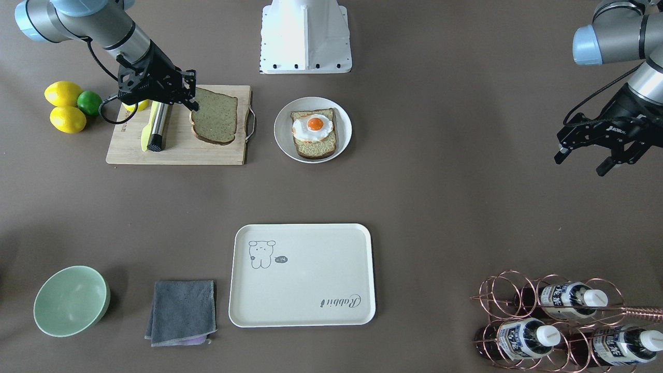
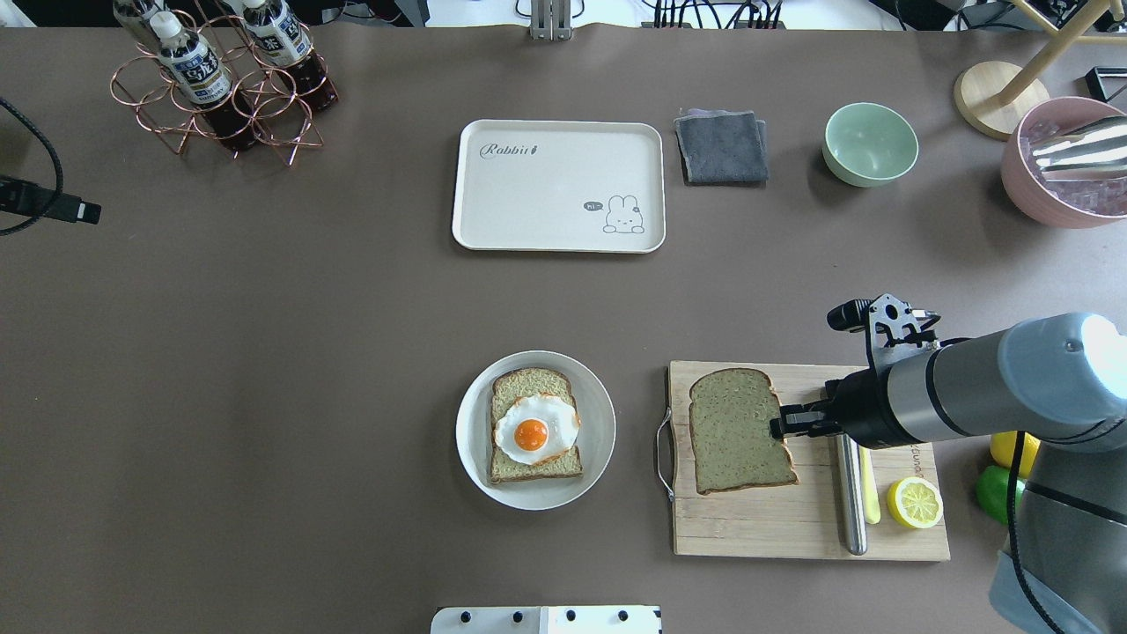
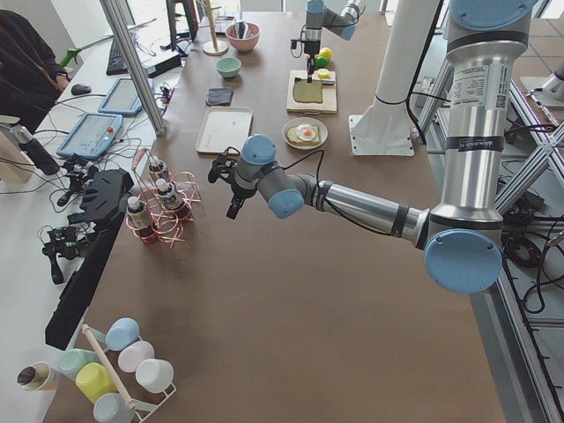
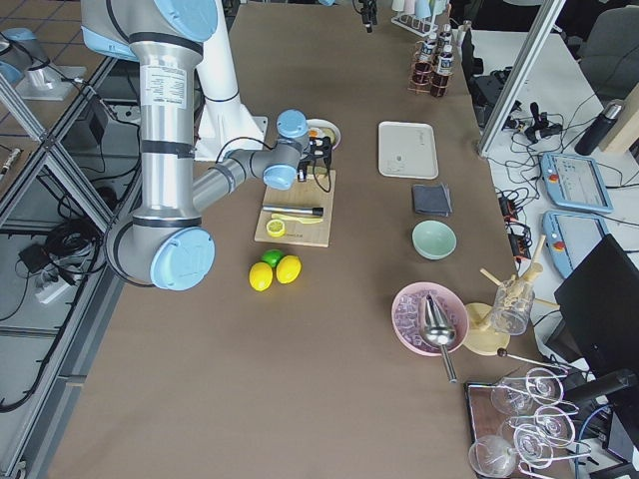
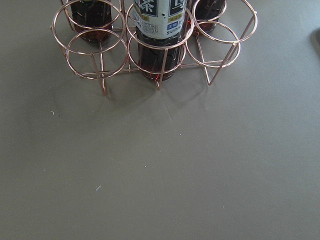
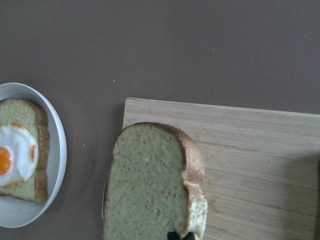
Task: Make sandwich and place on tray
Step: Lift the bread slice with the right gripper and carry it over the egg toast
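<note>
One slice of seeded bread topped with a fried egg (image 1: 313, 128) lies on the round white plate (image 1: 282, 129), also in the overhead view (image 2: 471, 431). A second bread slice (image 2: 735, 431) is in the air above the wooden cutting board (image 2: 792, 528). My right gripper (image 2: 779, 424) is shut on that slice's edge and holds it tilted slightly up, as the right wrist view (image 6: 150, 185) shows. The cream tray (image 1: 302, 274) with "Rabbit" script lies bare across the table. My left gripper (image 1: 581, 161) is open and empty, hovering near the bottle rack (image 5: 155, 45).
A metal muddler, a yellow knife and a lemon half (image 2: 914, 502) lie on the board. Two lemons (image 1: 65, 106) and a lime stand beside it. A green bowl (image 1: 70, 300), a grey cloth (image 1: 181, 311) and a pink bowl (image 2: 1065, 163) stand near the tray's side.
</note>
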`<state>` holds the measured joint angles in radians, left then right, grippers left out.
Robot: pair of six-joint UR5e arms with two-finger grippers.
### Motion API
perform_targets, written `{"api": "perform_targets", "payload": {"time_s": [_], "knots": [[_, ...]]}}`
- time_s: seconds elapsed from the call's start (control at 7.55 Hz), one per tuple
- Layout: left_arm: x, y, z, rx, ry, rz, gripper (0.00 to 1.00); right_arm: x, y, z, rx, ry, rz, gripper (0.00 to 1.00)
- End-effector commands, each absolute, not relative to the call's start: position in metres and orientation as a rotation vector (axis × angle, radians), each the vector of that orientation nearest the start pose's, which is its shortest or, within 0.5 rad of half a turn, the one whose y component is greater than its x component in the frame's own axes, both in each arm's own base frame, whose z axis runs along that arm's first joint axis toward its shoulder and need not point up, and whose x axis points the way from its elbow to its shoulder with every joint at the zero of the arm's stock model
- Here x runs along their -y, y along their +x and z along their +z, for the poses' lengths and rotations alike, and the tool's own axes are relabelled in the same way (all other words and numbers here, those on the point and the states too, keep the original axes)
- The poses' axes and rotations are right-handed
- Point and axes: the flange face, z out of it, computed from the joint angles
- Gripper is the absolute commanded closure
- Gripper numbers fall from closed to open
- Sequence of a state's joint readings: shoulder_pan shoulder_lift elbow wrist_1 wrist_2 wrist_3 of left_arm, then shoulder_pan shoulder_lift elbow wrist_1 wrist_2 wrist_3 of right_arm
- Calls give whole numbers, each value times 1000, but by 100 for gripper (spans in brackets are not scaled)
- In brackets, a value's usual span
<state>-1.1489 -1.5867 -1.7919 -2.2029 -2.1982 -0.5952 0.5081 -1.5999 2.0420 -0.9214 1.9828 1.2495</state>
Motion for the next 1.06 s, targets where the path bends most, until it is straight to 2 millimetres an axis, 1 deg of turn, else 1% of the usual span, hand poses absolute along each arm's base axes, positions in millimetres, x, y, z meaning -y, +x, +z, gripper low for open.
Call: {"api": "perform_targets", "payload": {"time_s": [0.0, 0.13, 0.26, 0.4, 0.53, 0.66, 0.79, 0.93], "knots": [[500, 143, 473, -917, 443, 113, 3, 321, -331, 345, 1287, 47, -72, 100], [503, 144, 475, -916, 439, 112, 3, 323, -334, 344, 1356, 34, -50, 100], [507, 146, 477, -914, 436, 111, 3, 334, -352, 345, 1408, 29, -34, 100], [510, 147, 477, -914, 436, 111, 3, 340, -363, 346, 1450, 28, -30, 100], [510, 147, 477, -916, 437, 112, 3, 341, -374, 344, 1469, 34, -41, 100], [510, 147, 476, -918, 439, 111, 3, 340, -380, 340, 1478, 25, -37, 100], [510, 147, 476, -918, 439, 113, 3, 333, -394, 328, 1496, 27, -34, 100], [510, 147, 476, -919, 438, 112, 3, 316, -415, 323, 1502, 42, -23, 100]]}}
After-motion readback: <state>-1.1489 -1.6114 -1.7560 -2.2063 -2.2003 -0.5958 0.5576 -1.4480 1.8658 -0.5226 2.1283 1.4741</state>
